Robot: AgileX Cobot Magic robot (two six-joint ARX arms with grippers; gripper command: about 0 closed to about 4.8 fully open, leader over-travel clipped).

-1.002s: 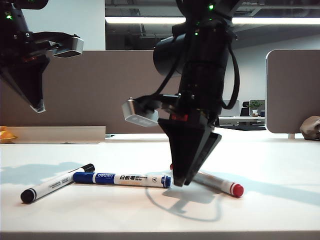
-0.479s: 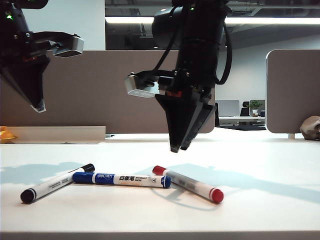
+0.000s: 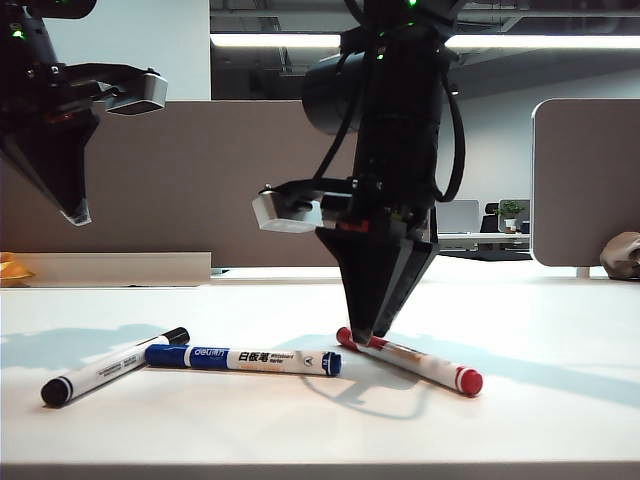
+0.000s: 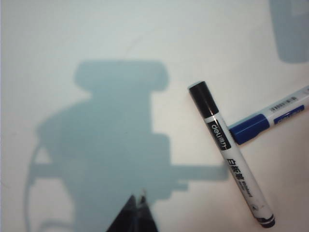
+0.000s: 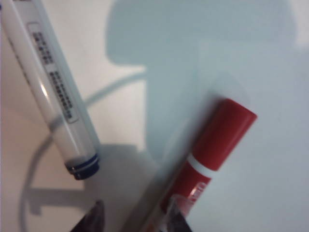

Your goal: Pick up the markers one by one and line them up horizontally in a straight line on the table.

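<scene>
Right gripper (image 3: 364, 336) has dropped back down since half a second ago, tips at the red marker's (image 3: 412, 361) left end; red marker slid right, off the blue one. Left gripper (image 3: 76, 212) hangs high over the desk's (image 3: 560, 400) left side, jaws closed, empty. Black marker (image 3: 112, 366) lies near front-left edge, touching blue marker (image 3: 243, 358) beside it. Right jaws partly apart around red barrel; grip unclear. Divider panels (image 3: 200, 180) along back edge.
</scene>
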